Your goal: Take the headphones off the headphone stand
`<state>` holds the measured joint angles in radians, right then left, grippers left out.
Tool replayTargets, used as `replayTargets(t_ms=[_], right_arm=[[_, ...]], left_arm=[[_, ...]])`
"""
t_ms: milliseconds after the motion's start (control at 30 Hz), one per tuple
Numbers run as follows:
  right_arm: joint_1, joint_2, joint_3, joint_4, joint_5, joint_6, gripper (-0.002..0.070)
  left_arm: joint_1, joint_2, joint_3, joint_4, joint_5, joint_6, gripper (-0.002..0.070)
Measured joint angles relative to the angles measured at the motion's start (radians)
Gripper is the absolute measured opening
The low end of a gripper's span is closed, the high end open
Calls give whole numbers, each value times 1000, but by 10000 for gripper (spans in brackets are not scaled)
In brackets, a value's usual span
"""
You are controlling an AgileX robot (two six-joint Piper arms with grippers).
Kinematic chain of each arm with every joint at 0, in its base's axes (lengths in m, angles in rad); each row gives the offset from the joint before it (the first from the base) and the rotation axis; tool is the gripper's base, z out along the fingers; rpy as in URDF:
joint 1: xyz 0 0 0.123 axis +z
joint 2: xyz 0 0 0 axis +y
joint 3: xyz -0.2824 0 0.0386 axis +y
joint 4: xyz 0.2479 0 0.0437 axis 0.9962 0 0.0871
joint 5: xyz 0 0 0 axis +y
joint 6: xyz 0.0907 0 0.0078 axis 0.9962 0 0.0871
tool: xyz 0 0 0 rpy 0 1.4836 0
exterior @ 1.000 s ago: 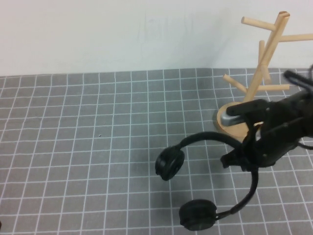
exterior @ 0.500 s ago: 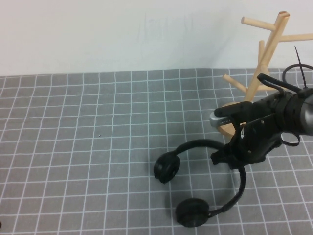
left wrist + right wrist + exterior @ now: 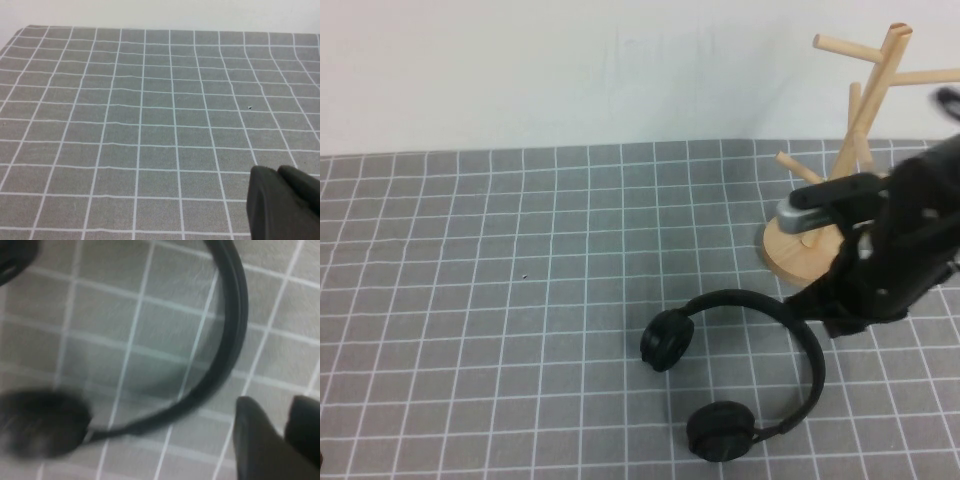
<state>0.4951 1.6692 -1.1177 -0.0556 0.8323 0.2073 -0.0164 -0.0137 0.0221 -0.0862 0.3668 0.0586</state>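
Note:
The black headphones (image 3: pixel 760 298) lie flat on the grey grid mat, off the stand, with one ear cup (image 3: pixel 667 338) to the left and the other (image 3: pixel 722 432) near the front edge. The wooden headphone stand (image 3: pixel 865 110) stands at the back right with bare pegs. My right gripper (image 3: pixel 838 316) hovers just right of the headband, open and empty. In the right wrist view its fingers (image 3: pixel 255 440) are apart beside the headband (image 3: pixel 235 315). My left gripper (image 3: pixel 277 172) is shut and empty over bare mat; it is outside the high view.
The grey grid mat (image 3: pixel 500 300) covers the table up to a white wall behind. The stand's round base (image 3: pixel 785 258) sits just behind the right arm.
My right gripper carried the headphones left and down, let go of the headband, and pulled back to the right. The headphones now rest on the mat.

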Motion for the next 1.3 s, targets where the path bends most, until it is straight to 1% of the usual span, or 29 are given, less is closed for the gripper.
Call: replayTargets(t_ms=[100, 200, 333, 467, 600, 767, 833, 933, 1100, 1200, 1300], right_arm=[[21, -136, 65, 0, 17, 4, 31], [34, -283, 122, 11, 46, 6, 3], [38, -433, 147, 5, 138, 6, -6], [39, -562, 152, -53, 201, 6, -8], [39, -642, 154, -147, 219, 6, -8], [32, -719, 179, -221, 216, 6, -9], [-4, -773, 214, -222, 181, 6, -9], [-116, -884, 323, -211, 72, 4, -9], [-367, -1126, 633, -201, -252, 3, -9], [-485, -1272, 815, -201, -445, 3, -9], [-577, -1404, 971, -201, -594, 9, -9]], left_arm=[[0, 0, 0, 0, 0, 0, -3], [0, 0, 0, 0, 0, 0, -3], [0, 0, 0, 0, 0, 0, -3], [0, 0, 0, 0, 0, 0, -3], [0, 0, 0, 0, 0, 0, -3], [0, 0, 0, 0, 0, 0, -3], [0, 0, 0, 0, 0, 0, -3], [0, 0, 0, 0, 0, 0, -3], [0, 0, 0, 0, 0, 0, -3], [0, 0, 0, 0, 0, 0, -3], [0, 0, 0, 0, 0, 0, -3]])
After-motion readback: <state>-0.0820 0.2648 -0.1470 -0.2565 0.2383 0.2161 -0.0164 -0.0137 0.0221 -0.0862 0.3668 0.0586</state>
